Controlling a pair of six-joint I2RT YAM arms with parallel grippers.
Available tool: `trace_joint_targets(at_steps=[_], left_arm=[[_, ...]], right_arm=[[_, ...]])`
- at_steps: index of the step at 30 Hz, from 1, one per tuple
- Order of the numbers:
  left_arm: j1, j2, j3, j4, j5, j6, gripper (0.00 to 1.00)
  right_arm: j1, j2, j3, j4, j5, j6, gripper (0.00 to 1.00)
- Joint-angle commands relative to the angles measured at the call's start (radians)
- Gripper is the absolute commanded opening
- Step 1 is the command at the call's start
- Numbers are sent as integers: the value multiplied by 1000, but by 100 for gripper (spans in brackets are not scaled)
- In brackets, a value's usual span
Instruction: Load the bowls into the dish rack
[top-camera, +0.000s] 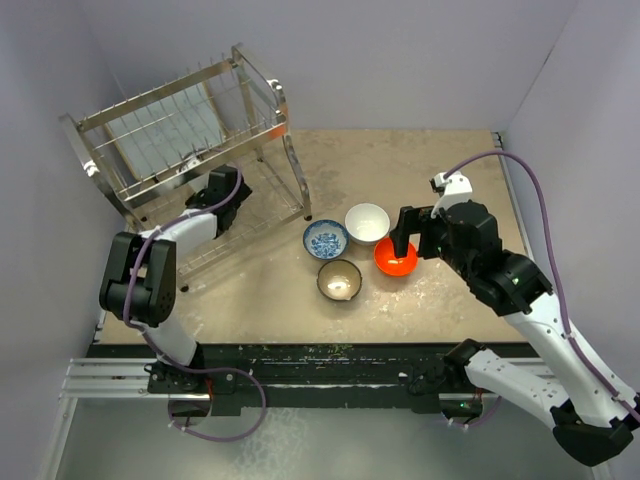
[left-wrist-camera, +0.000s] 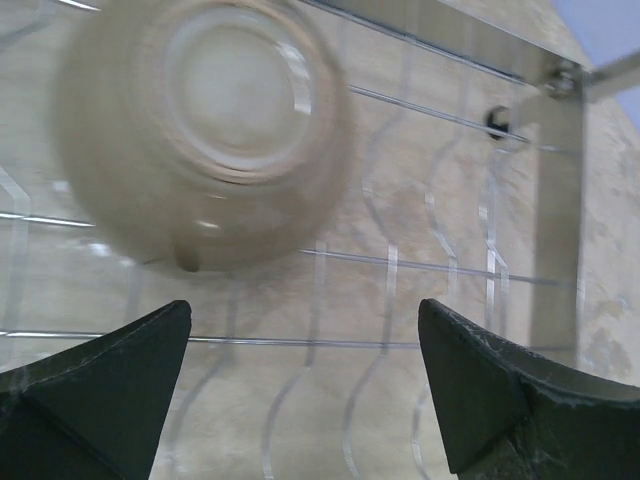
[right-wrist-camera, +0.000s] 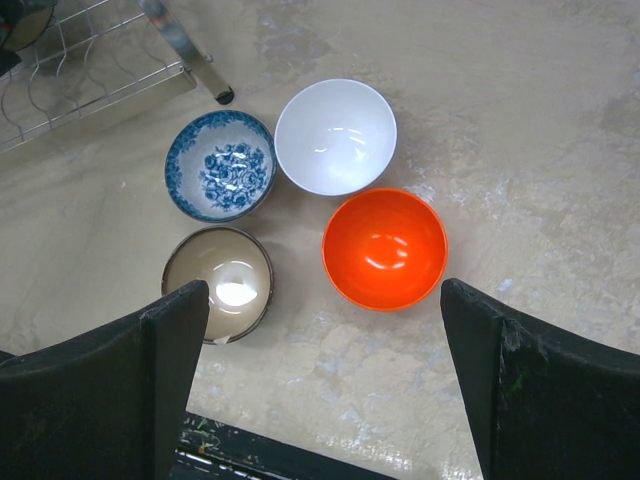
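The left gripper (left-wrist-camera: 303, 330) is reaching into the lower tier of the dish rack (top-camera: 297, 175), its jaws spread wide and gripping nothing. The beige bowl (left-wrist-camera: 205, 135) is lying bottom-up on the rack's wires just ahead of the fingertips, blurred in the wrist view, with its foot ring facing the camera.

Four more bowls are sitting upright in a tight cluster on the desk (top-camera: 430, 160), near the foot of the rack: the blue-and-white bowl (right-wrist-camera: 220, 165), the white bowl (right-wrist-camera: 335, 135), the brown bowl (right-wrist-camera: 218, 282) and the orange bowl (right-wrist-camera: 385, 248). The right gripper (right-wrist-camera: 325, 300) is hovering over the orange one, jaws released and empty.

These bowls are looking hard and glossy, so I am judging them stiff, smooth under the pads and likely to slip if pinched on the curved outside alone. They are probably light enough for one arm, but liable to chip if knocked against the metal bars or each other.

The safest hold is looking like the rim: one finger inside, one outside, squeezing the wall. On the orange bowl the near and right-hand edges are standing free, while the white bowl is crowding its far-left edge, so the free side is the place to come down.
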Motion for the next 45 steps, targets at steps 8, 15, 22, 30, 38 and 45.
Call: trace_joint_targets(at_steps=[8, 15, 22, 30, 38, 45], left_arm=[[44, -138, -102, -23, 8, -48, 98], [-14, -196, -108, 40, 62, -25, 97], [-29, -116, 2, 91, 94, 27, 97], [-36, 38, 73, 267, 137, 101, 97], [-59, 132, 125, 342, 75, 167, 96], [-80, 195, 166, 429, -4, 263, 96]], right_arm=[[1, 1, -10, 41, -8, -5, 99], [1, 16, -9, 59, -13, -9, 99], [1, 35, -23, 83, -16, -13, 99], [0, 55, -26, 99, -7, -20, 99], [-13, 72, -36, 115, -13, -32, 99], [-26, 81, -41, 123, -19, -38, 99]])
